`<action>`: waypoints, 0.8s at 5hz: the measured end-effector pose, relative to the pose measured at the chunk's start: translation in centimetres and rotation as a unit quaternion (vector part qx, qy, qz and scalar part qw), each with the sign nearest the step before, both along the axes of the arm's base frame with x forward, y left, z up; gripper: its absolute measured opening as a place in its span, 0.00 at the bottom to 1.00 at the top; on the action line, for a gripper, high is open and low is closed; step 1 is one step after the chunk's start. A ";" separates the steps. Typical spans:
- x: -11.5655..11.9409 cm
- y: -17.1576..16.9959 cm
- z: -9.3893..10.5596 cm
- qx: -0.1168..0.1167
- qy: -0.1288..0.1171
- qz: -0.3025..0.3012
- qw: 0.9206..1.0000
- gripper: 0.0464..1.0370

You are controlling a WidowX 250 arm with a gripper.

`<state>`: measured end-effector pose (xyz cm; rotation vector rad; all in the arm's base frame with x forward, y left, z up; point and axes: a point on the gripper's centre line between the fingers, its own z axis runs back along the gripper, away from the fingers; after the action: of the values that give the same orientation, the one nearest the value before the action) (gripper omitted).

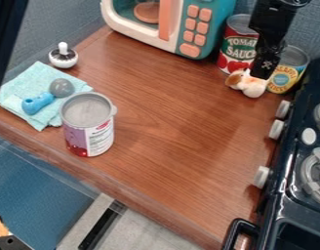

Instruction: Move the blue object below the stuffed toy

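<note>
Lying on a light-blue cloth (32, 80) at the left of the bench (182, 132), the blue object (37, 103) sits well apart from the stuffed toy (249, 84), its transfer apparently yet to be made. The black tool (262, 74) hangs at the toy, seemingly touching it; whether it is open or gripping cannot be told.

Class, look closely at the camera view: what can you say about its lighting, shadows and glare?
Camera view: the lighting looks soft and even; shadows on the wooden counter are faint and soft-edged; small highlights show on the glossy black stove, with no strong glare over the counter.
</note>
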<state>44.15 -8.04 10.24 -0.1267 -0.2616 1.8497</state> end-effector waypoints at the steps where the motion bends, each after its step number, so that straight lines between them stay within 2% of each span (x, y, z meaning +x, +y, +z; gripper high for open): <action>1: -0.2 -0.1 -2.1 0.001 0.023 0.003 1.000 0.96; 2: -1.0 0.8 -3.8 -0.018 0.038 0.027 0.999 0.96; 3: -1.5 3.5 -2.9 -0.032 0.019 0.073 0.997 0.96; 4: -3.0 5.1 -1.6 -0.044 -0.007 0.114 0.993 0.96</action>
<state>41.14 -2.90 8.64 -0.1778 -0.2114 2.0880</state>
